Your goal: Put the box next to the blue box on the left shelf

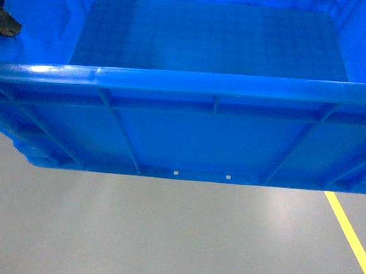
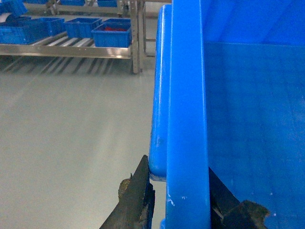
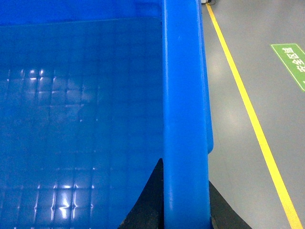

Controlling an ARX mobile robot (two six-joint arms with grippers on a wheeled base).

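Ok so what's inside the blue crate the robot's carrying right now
Nothing shows inside the box: only its bare gridded floor, seen in all three views. The near corners, beneath the rim, are hidden in the head view.

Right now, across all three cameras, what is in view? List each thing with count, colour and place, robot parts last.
box: one, bright blue, empty, held off the floor, filling the head view.
rack: one, grey metal, far upper left of left wrist view.
small crates: several, blue, on that rack.
floor line: one, yellow, on grey floor, right side.
floor sign: one, green, far right.
left gripper: dark, clamped on the box's left rim.
right gripper: dark, clamped on its right rim.
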